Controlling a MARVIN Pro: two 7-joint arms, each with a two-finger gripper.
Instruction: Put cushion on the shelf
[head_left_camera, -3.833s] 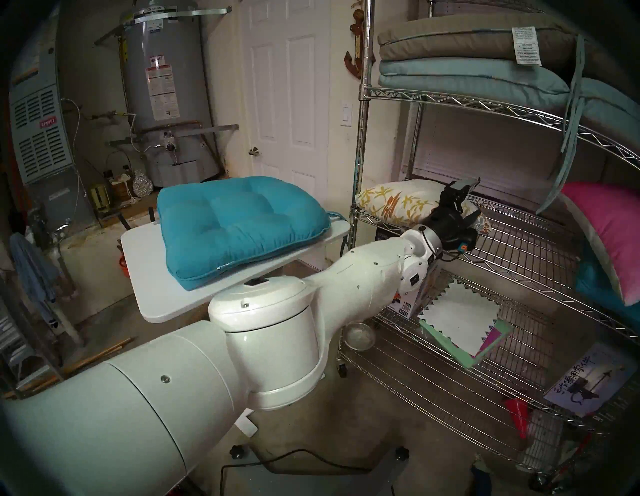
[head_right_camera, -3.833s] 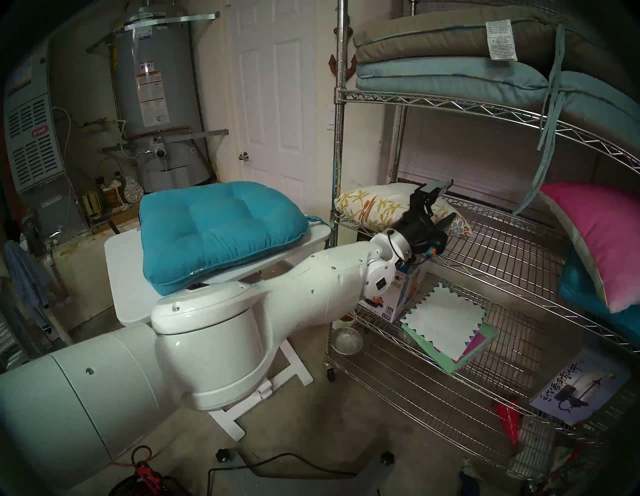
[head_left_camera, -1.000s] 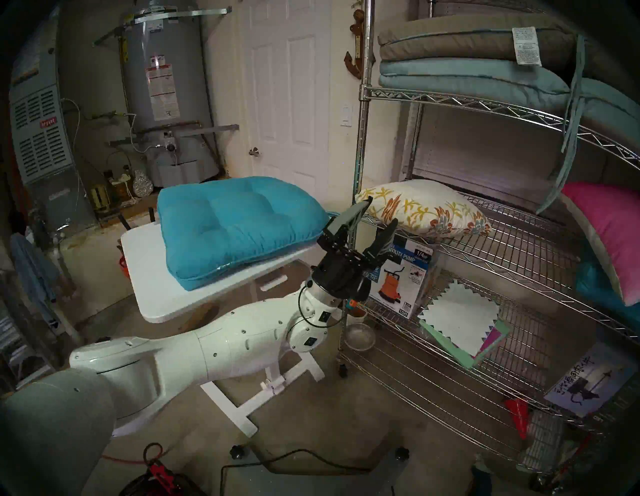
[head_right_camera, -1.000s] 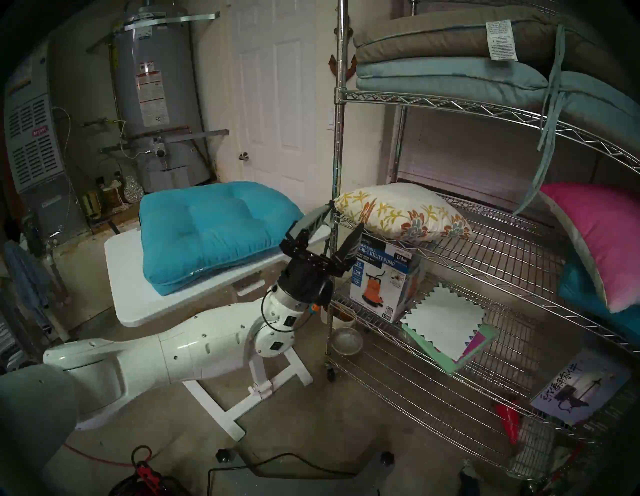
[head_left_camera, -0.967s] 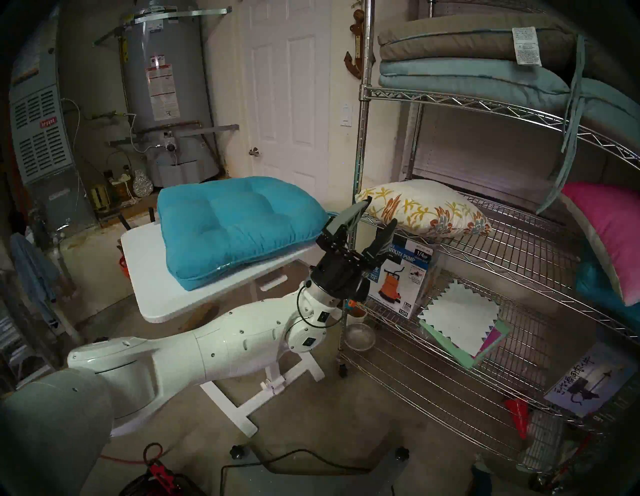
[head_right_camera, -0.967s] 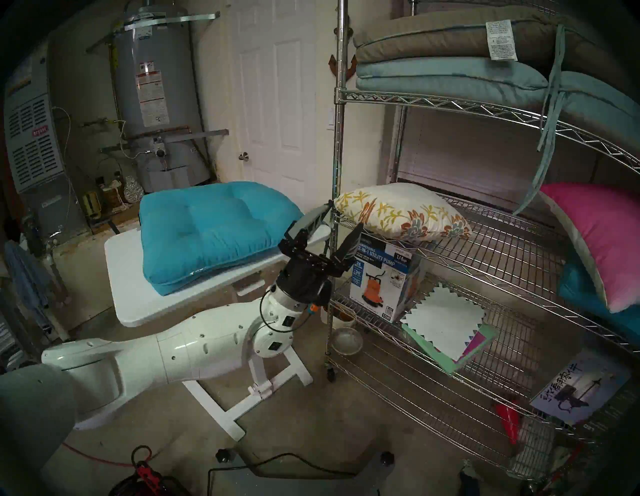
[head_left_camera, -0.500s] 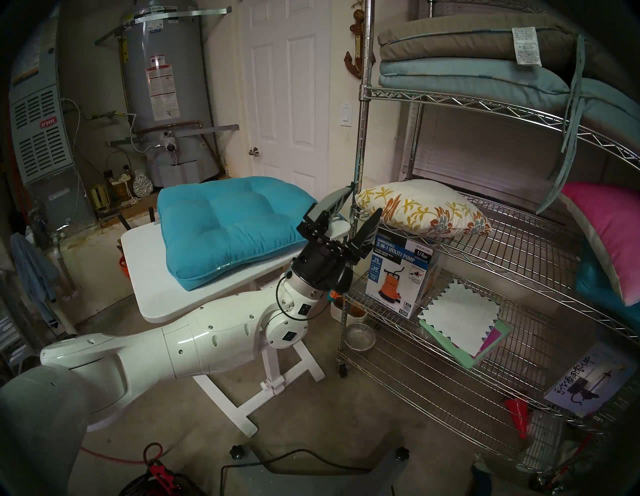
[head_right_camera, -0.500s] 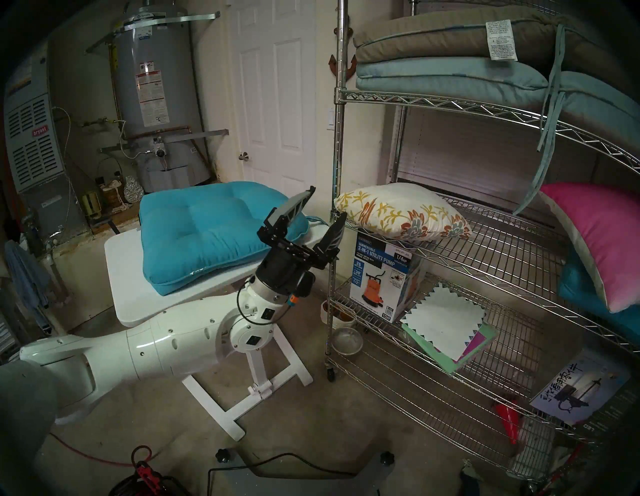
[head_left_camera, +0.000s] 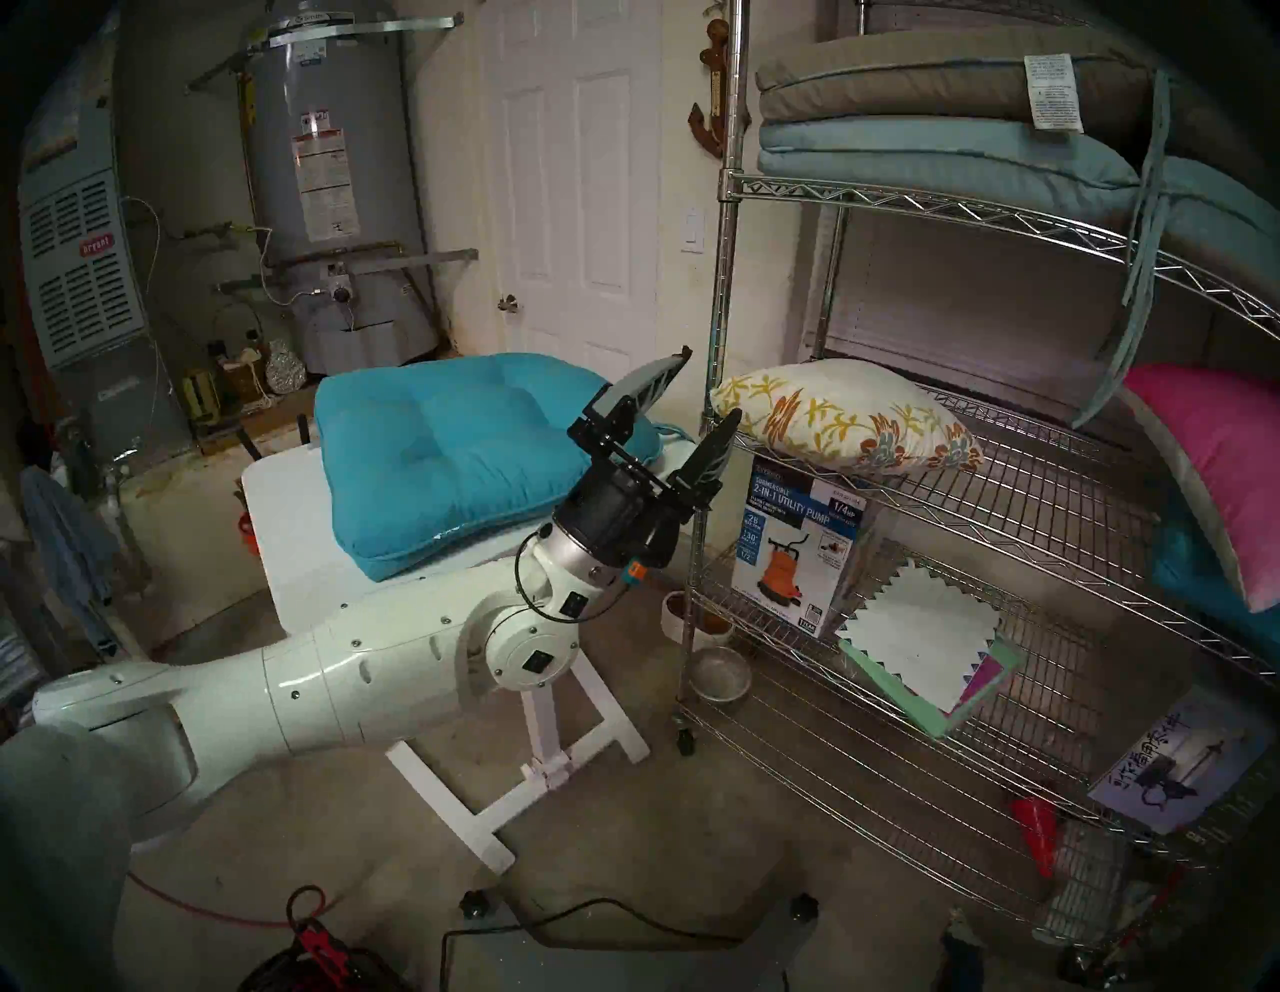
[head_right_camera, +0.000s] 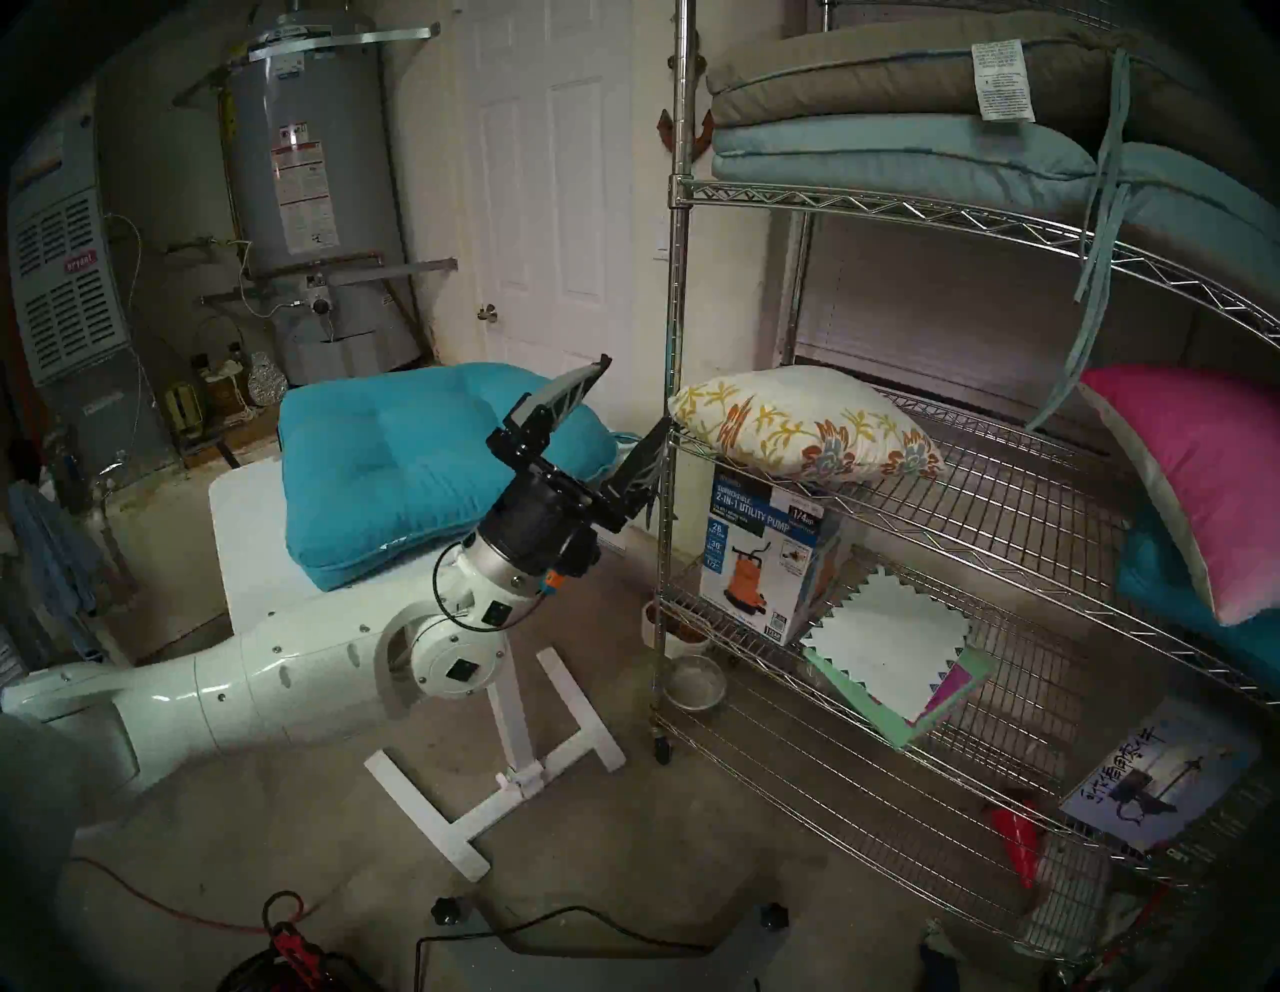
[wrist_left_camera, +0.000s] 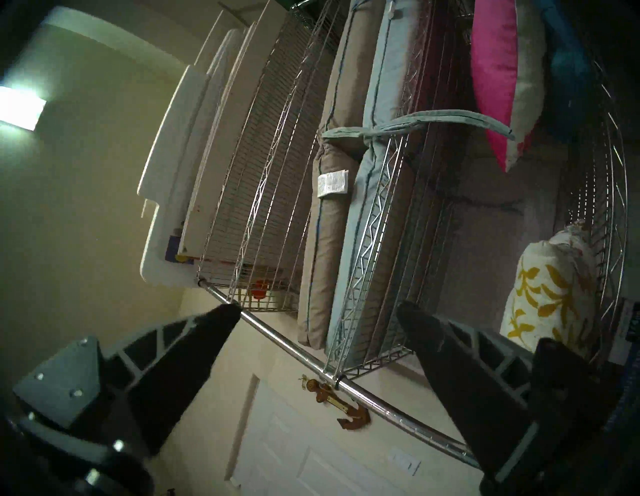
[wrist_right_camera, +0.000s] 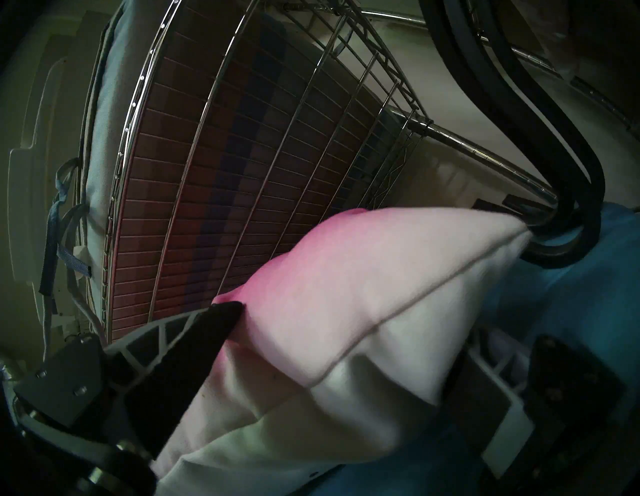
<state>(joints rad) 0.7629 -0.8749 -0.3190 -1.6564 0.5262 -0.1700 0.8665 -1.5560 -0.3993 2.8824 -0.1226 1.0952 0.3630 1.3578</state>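
A: Where's the cushion (head_left_camera: 846, 415)?

B: Flat on the shelf (head_left_camera: 1039, 499)'s middle wire tier, at its left end, long side along the front edge.

A: Around it?

B: A pump box (head_left_camera: 796, 547) on the tier below; a pink pillow (head_left_camera: 1219, 478) leans far right.

A: The tools?

B: Left tool (head_left_camera: 686, 409) spread wide, empty, beside the chrome corner post, before a tufted teal cushion (head_left_camera: 450, 450) on the white worktop (head_left_camera: 291, 547). Right tool (wrist_right_camera: 346, 353) gapes around the pink pillow, grip unclear.

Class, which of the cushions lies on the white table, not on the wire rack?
The plain teal tufted cushion; the floral, pink, tan and pale-blue ones all sit on the rack.
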